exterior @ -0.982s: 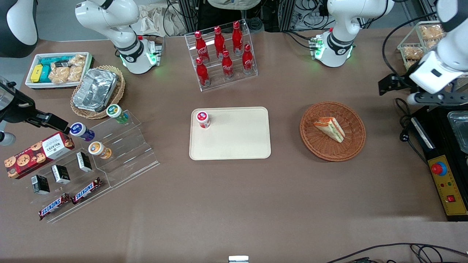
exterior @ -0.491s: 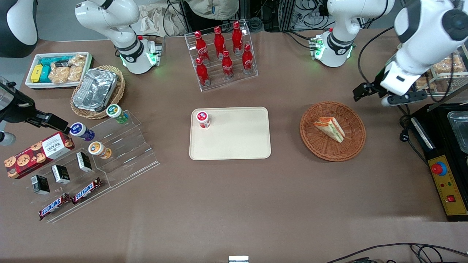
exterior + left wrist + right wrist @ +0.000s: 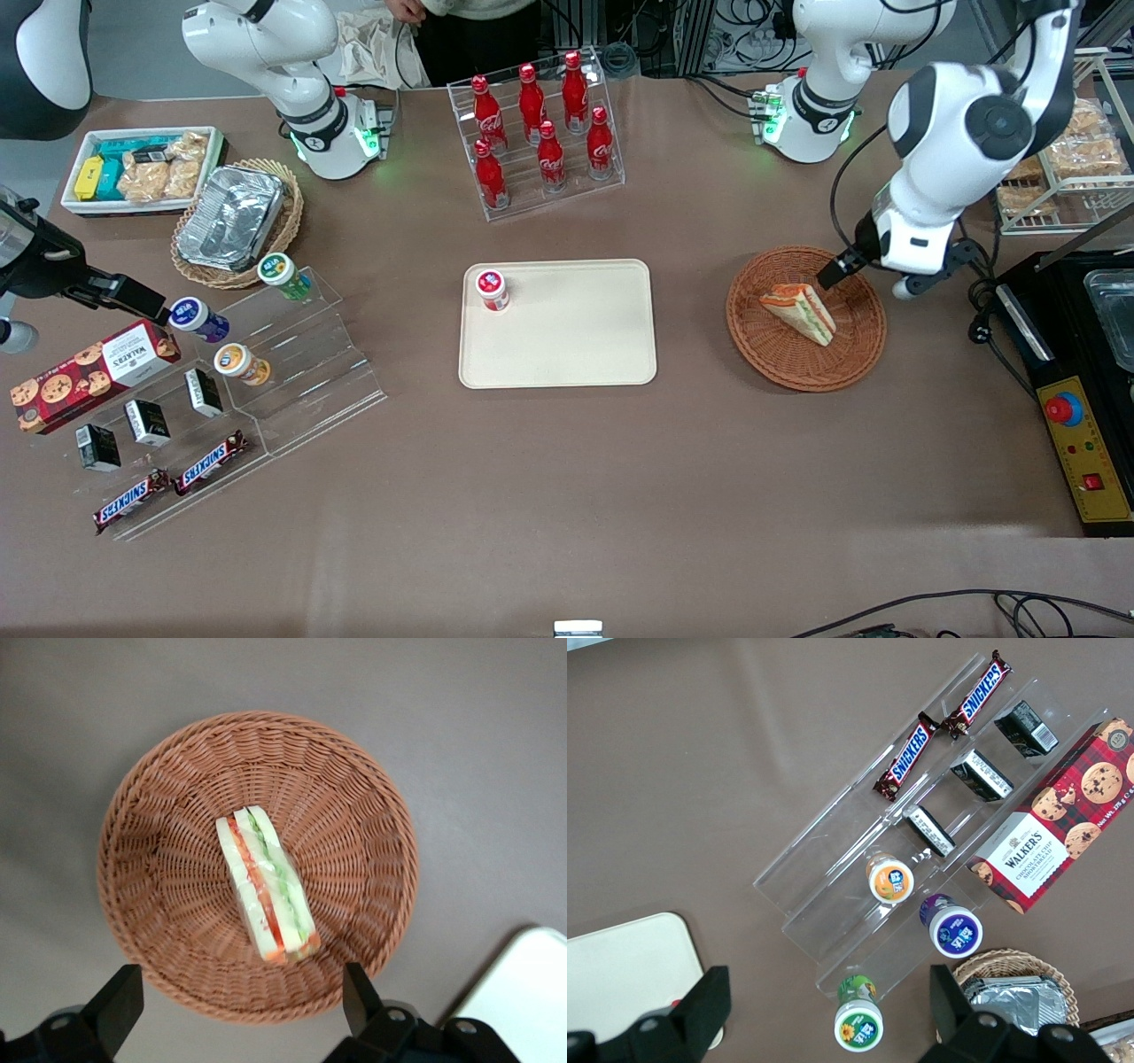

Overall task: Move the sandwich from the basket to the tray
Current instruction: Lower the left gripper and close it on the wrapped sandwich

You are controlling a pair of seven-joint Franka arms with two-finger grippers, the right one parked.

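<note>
Since a second ago the gripper [image 3: 239, 1010] has been swung in above the basket [image 3: 864, 350], fingers spread to straddle the sandwich [image 3: 799, 312], which lies inside, untouched; the tray [image 3: 567, 354] waits nearby.

the front camera looks steeply down on my whole table from high up. my left wrist camera hangs close above the basket [image 3: 257, 864], facing straight down past my gripper [image 3: 241, 1010], its fingers spread wide. both views share the basket [image 3: 805, 317], the sandwich [image 3: 800, 311] and the tray [image 3: 558, 323].
</note>
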